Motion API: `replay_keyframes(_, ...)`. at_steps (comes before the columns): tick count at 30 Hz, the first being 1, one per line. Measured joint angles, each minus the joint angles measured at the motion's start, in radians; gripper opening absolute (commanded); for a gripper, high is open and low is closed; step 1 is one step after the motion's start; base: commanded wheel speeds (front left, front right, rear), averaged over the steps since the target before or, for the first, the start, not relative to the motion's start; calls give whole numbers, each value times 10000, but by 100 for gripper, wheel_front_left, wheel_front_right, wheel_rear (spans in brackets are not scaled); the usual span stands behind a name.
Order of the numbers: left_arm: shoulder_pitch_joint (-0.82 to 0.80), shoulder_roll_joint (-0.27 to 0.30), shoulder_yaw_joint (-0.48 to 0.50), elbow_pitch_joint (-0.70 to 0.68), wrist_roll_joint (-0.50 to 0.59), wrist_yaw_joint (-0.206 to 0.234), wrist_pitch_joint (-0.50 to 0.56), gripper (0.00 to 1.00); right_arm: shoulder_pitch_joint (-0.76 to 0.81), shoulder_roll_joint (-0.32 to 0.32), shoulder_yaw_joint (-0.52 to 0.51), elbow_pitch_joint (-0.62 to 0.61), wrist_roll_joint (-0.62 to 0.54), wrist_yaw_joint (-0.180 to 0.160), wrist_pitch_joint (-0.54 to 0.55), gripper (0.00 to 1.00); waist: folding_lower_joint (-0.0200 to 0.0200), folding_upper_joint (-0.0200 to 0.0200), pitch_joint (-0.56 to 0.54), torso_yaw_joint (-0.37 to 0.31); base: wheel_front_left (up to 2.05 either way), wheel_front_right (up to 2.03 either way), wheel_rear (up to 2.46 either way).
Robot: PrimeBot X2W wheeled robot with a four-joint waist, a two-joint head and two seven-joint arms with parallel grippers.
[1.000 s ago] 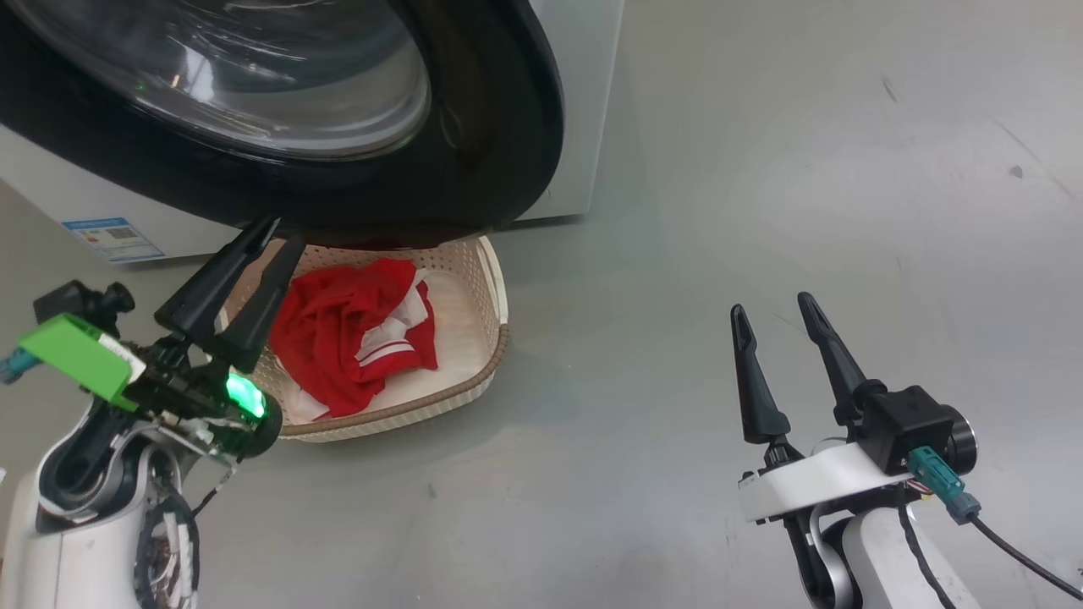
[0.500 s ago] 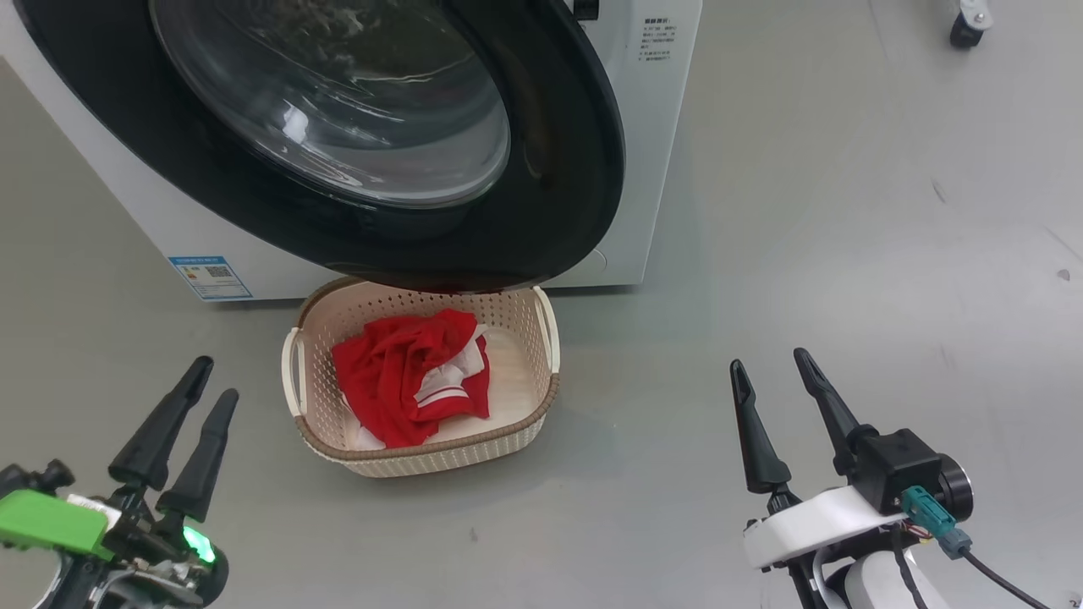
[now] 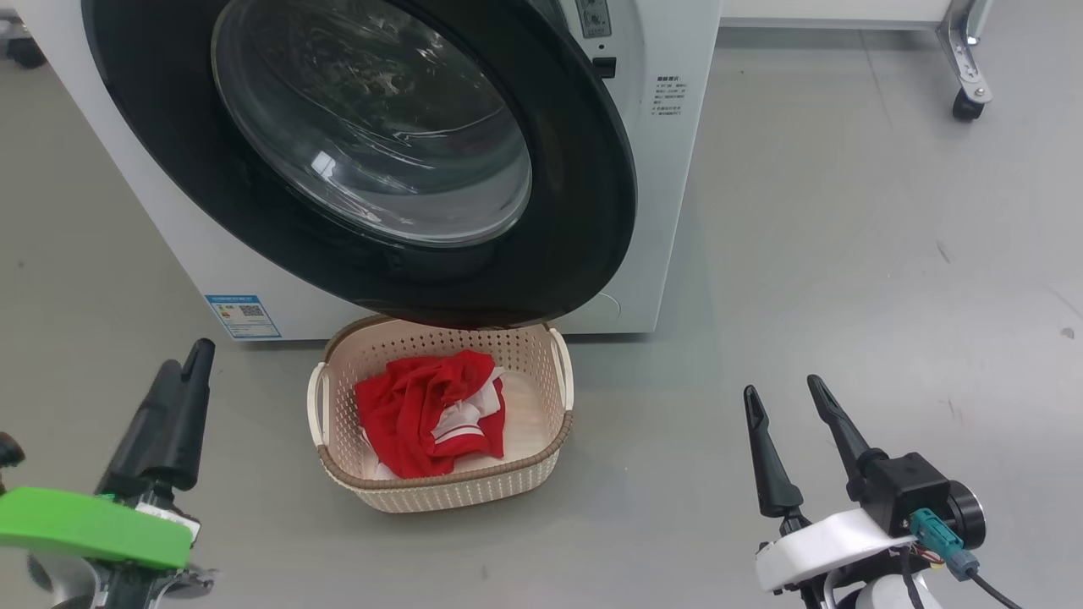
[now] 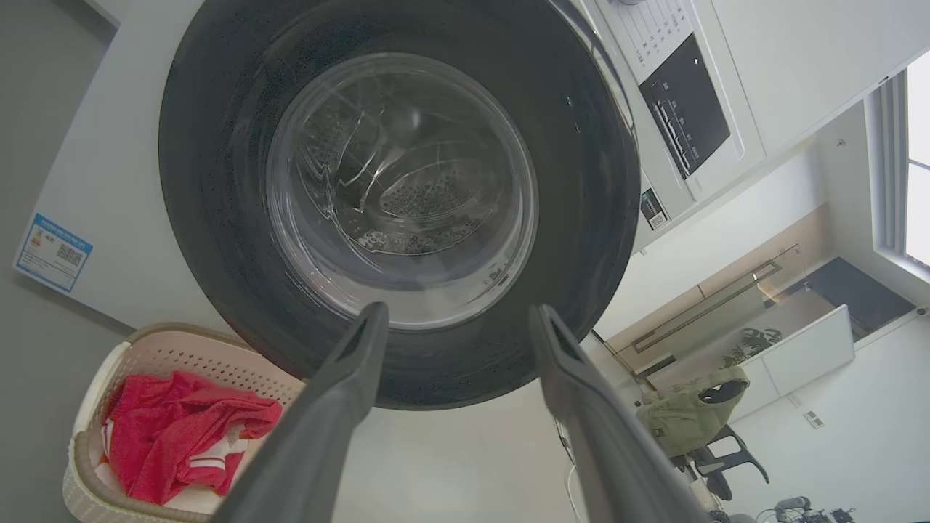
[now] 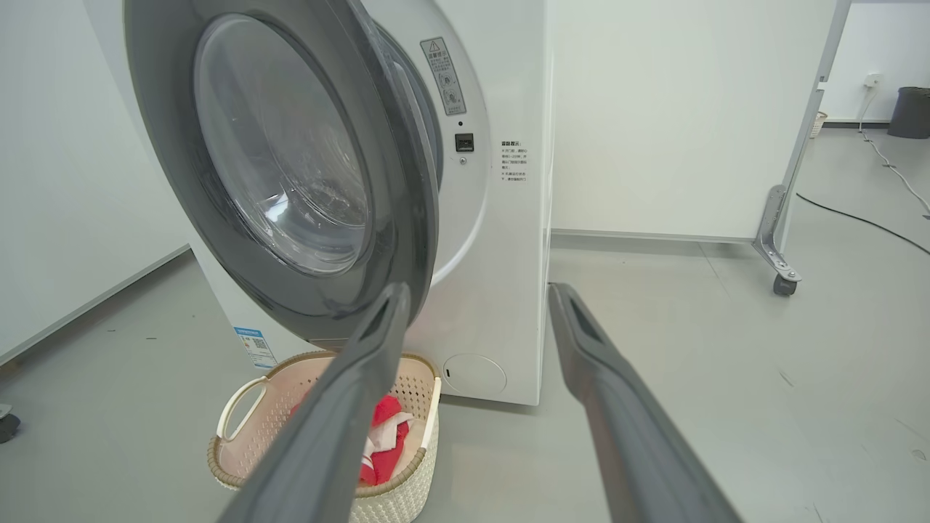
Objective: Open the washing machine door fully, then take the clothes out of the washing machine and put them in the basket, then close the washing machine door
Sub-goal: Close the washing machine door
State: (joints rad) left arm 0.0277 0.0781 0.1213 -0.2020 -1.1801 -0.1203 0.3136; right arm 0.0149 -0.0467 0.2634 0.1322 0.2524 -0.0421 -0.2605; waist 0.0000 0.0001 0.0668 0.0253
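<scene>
The basket [image 3: 440,486] stands on the floor against the washing machine [image 3: 668,211], with the red clothes [image 3: 423,414] heaped inside. The washing machine door [image 3: 575,211] is swung partway out and overhangs the basket's far end. My left gripper [image 3: 188,359] is at the lower left, apart from the basket. In the left wrist view the left gripper [image 4: 459,312] is open and empty, pointing at the door [image 4: 218,218], with the clothes [image 4: 182,436] at the lower left. My right gripper [image 3: 781,389] is open and empty over bare floor right of the basket. The right gripper [image 5: 479,290] faces the door's edge [image 5: 407,181].
A blue label [image 3: 243,315] is on the machine's lower front. A wheeled frame leg with a caster [image 3: 964,101] stands at the far right. In the right wrist view a cable [image 5: 864,218] runs across the floor near a dark bin [image 5: 912,109]. Grey floor [image 3: 846,296] lies right of the machine.
The head camera has risen and pulled back. My left gripper has drawn away from the basket's left rim to the lower left and opened wider. The clothes stay in the basket.
</scene>
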Motion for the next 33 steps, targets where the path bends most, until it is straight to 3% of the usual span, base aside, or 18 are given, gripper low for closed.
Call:
replay_keyframes(8, 686, 1037, -1072, -481, 4063, -8, -2075, 100, 258, -29, -140, -75, -88, 6, 0, 100, 0, 0, -388, 83, 0, 0, 0)
replay_keyframes(15, 1648, 1172, -1438, 100, 6683, 86, -3103, 100, 561, -31, -236, -84, -130, 12, 0, 100, 0, 0, -645, 88, 0, 0, 0)
replay_keyframes(23, 2102, 907, -2052, 637, 8042, 920, -3793, 100, 949, -21, -334, -42, -130, -38, 0, 100, 0, 0, -724, 38, 0, 0, 0)
replay_keyframes(33, 2230, 575, -2497, 1047, 8663, 1438, -4424, 100, 1185, -13, -391, 69, -130, -61, 0, 100, 0, 0, -760, -26, 0, 0, 0)
